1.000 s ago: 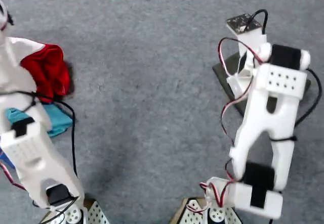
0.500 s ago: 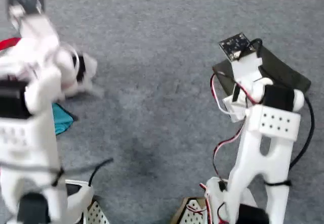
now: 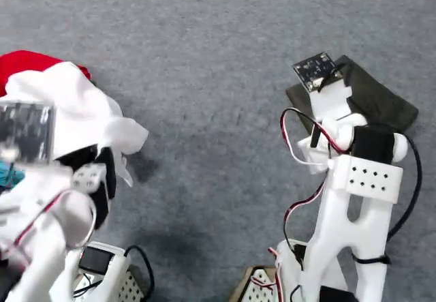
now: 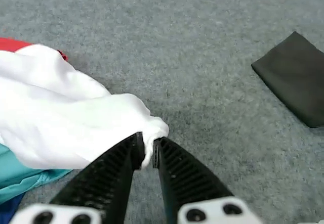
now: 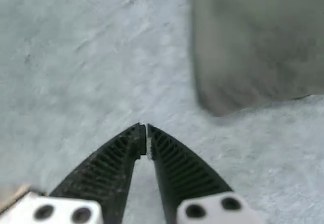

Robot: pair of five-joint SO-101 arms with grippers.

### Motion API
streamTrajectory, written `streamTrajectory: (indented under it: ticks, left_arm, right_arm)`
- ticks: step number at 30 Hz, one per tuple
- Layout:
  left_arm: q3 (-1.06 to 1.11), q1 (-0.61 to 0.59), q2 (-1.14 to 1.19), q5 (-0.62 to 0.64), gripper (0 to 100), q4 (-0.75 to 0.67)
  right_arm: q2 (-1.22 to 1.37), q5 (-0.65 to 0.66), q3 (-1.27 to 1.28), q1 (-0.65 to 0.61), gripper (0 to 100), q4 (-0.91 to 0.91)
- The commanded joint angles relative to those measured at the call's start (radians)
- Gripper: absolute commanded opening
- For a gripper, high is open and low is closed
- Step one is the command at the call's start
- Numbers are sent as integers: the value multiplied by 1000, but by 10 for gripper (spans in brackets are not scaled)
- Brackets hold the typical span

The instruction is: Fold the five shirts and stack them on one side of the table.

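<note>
The left end effector (image 4: pixel 148 145) is pinching a small fold at the edge of the white shirt (image 4: pixel 66 113), and the bulk of the cloth trails back over the pile at the left side of the worktop (image 3: pixel 218 56). The white shirt lies on the red shirt (image 3: pixel 27 63) and the teal shirt (image 4: pixel 20 176), touching both.

That bite looks thin. If the arm pulls hard or fast, the fold could slip from between the tips and the shirt would drop in a heap. Friction is the other risk: the white cloth may drag the red or teal one along with it, spreading the pile across the space needed for folding.

The right end effector (image 5: pixel 146 133) is pressed together and holds nothing, poised just beside a corner of the folded dark shirt (image 3: pixel 381 101) on the right side. A careless sweep there could catch that corner and undo the fold. With only one point held, the white shirt will probably land bunched — spreading it flat will likely need a second grip.
</note>
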Motion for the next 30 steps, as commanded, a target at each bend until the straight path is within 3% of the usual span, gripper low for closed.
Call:
streamTrajectory:
  ticks: [1, 7, 12, 17, 19, 22, 26, 30]
  left_arm:
    - [3, 25, -4, -3, 22, 5]
    - [-6, 238, 2, -6, 22, 5]
    - [5, 404, 10, -49, 22, 6]
    - [26, 560, 113, -83, 27, 6]
    - [31, 582, 154, -77, 94, 8]
    - [29, 571, 174, 41, 257, 8]
    - [40, 543, 173, 84, 250, 9]
    - [44, 236, 163, 84, 250, 9]
  right_arm:
    - [47, 15, -54, -91, 140, 117]
    - [249, 17, -183, -272, 316, 164]
    - [498, 17, -383, -400, 322, 163]
    - [720, 17, -613, -384, 322, 166]
    - [789, 17, -707, -377, 322, 167]
    - [878, 17, -843, -389, 322, 203]
    - [951, 15, -955, -443, 322, 209]
    - [1004, 15, -995, -552, 322, 209]
